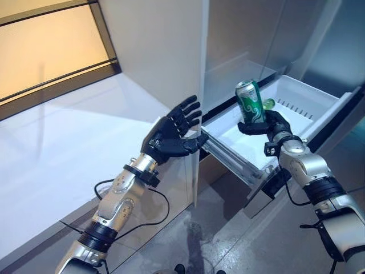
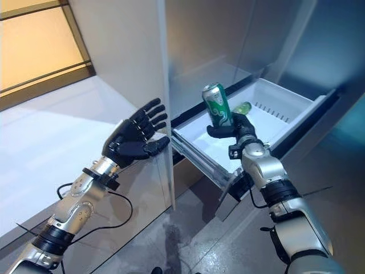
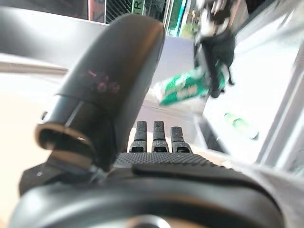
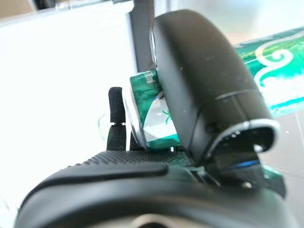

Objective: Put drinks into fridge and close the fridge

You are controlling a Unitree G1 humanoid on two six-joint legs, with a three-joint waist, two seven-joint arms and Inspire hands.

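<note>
Two hands raised before fridge. Right hand (image 1: pixel 267 127) clasps green can (image 1: pixel 250 101) by lower end, thumb and fingers curled round it; can upright, slightly tilted, held above white drawer (image 1: pixel 319 101) pulled out of fridge. Green bottle (image 1: pixel 268 104) lies in drawer just behind can, mostly hidden. Left hand (image 1: pixel 171 136) empty, palm facing drawer, fingers spread and straight, near drawer's left rear corner, beside edge of pale cabinet side panel. Grey speckled floor (image 1: pixel 228 245) below drawer.
</note>
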